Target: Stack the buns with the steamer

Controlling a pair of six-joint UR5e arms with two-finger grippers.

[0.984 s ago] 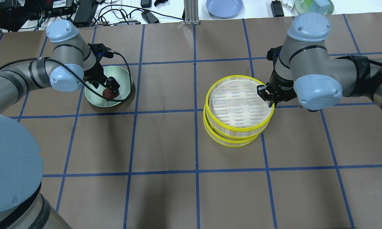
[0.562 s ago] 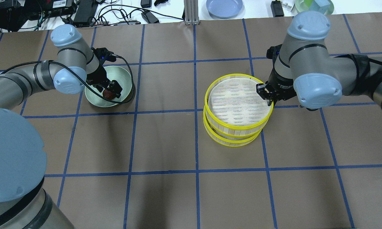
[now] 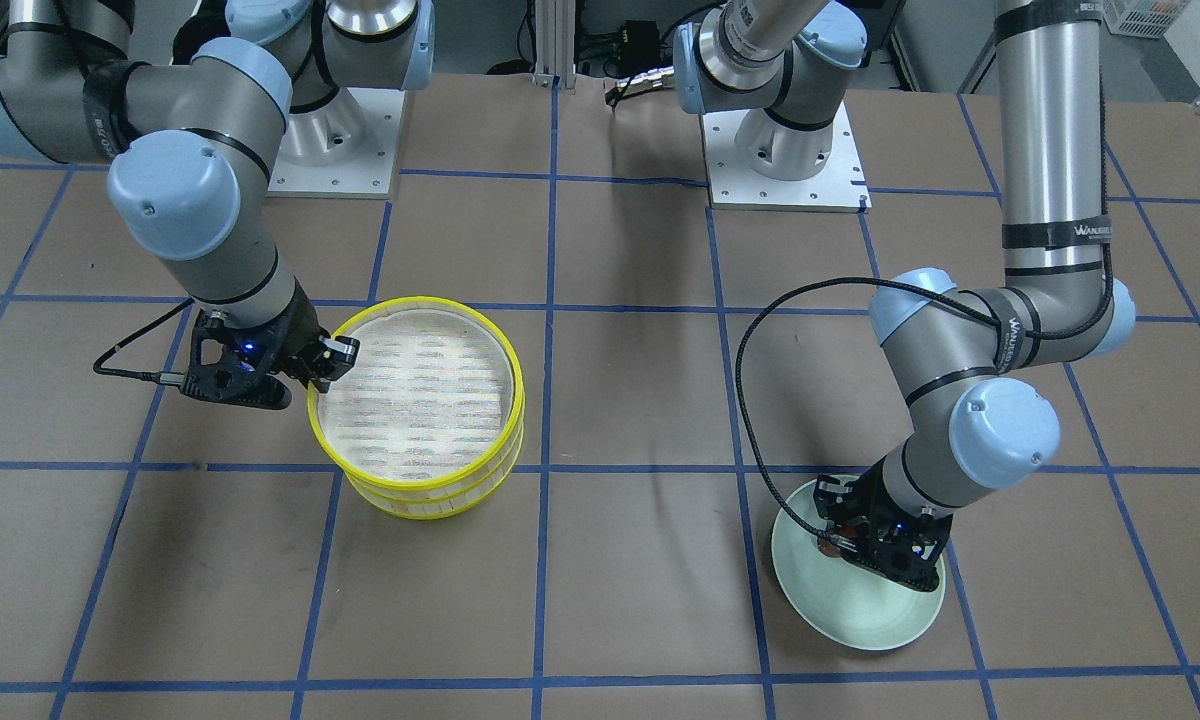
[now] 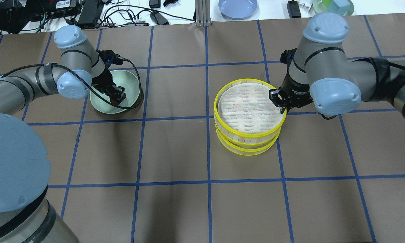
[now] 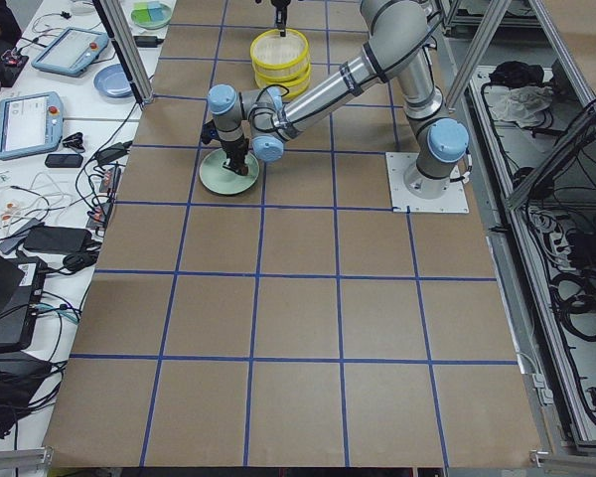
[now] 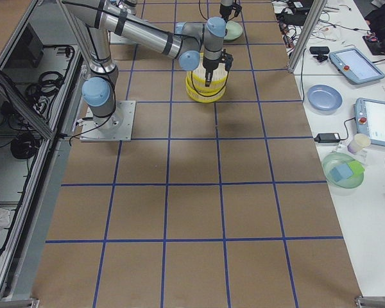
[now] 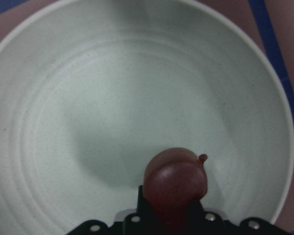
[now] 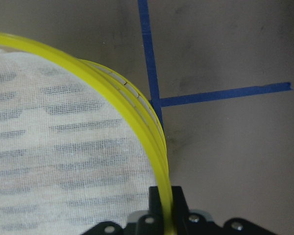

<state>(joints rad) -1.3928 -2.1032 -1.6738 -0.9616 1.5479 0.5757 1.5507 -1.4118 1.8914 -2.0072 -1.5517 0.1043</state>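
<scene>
The steamer is two yellow-rimmed trays. My right gripper [image 4: 279, 101] is shut on the right rim of the upper tray [image 4: 249, 108] and holds it slightly off-centre above the lower tray [image 4: 246, 148]. The right wrist view shows the rim [image 8: 132, 112] pinched between the jaws. My left gripper [image 4: 116, 95] is down in the pale green plate [image 4: 130, 82], closing on the dark reddish-brown bun [image 7: 175, 181]. In the front-facing view the bun [image 3: 832, 545] sits near the plate's [image 3: 850, 610] middle. The cream-white bun is out of view.
A blue plate [image 4: 238, 7], cables and electronics [image 4: 87, 13] and a metal post [image 4: 201, 13] lie beyond the table's far edge. The brown mat with blue grid lines [image 4: 207, 182] covers the table.
My right gripper has shifted the upper tray a little to the left over the lower one. My left arm has shifted slightly, with the gripper closing on the bun in the plate.
</scene>
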